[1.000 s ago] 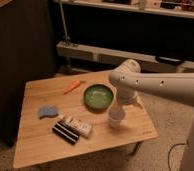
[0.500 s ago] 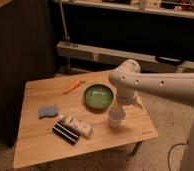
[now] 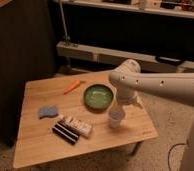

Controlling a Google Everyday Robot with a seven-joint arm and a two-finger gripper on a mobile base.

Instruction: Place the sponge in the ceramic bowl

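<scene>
The blue-grey sponge lies flat on the left part of the wooden table. The green ceramic bowl sits near the table's middle, to the right of the sponge, and looks empty. My white arm reaches in from the right and bends down beside the bowl. Its gripper hangs at the bowl's right edge, just above a small white cup, far from the sponge. The gripper stands open and holds nothing that I can see.
A small white cup stands right of the bowl under the gripper. A black-and-white striped box and a white packet lie in front of the sponge. An orange stick lies at the back. Dark shelving stands behind the table.
</scene>
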